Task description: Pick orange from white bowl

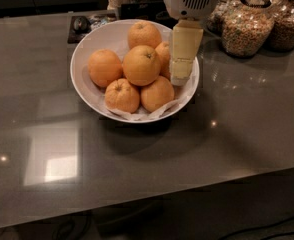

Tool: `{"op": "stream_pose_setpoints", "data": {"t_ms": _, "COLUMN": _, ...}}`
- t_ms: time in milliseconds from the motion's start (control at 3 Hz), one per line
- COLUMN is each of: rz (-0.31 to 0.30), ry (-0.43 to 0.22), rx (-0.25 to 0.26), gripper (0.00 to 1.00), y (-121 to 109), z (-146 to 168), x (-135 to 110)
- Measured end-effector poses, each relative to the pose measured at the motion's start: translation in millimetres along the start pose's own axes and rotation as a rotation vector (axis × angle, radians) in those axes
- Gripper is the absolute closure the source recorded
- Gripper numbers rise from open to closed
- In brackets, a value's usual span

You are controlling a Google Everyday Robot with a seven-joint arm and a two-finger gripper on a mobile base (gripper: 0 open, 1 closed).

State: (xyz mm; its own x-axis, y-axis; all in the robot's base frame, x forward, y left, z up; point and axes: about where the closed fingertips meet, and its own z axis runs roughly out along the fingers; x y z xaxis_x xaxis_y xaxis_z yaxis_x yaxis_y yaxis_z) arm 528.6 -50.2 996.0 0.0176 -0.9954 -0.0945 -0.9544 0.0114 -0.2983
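Observation:
The white bowl [82, 51], lined with crumpled white paper, stands on the grey table at the back centre. It holds several oranges. The orange [142, 65], the biggest and roundest, with a small dark stem dot, sits on top in the middle of the pile. My gripper [181, 80] hangs down from its white housing over the right side of the bowl. It is just right of the orange and in front of another orange [162, 54], which it partly hides. It holds nothing that I can see.
Glass jars of cereal [247, 31] stand at the back right, close to the gripper's housing. A dark tray with small items [87, 23] lies behind the bowl at the left. The table's front edge [187, 194] runs across the bottom.

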Motion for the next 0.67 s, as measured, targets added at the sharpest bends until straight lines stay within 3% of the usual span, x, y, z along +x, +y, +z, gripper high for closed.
{"op": "stream_pose_setpoints", "data": {"t_ms": 667, "rz": 0.011, "ry": 0.015, "rx": -0.041, "gripper": 0.12, "y": 1.1, "z": 19.6, "x": -4.6}}
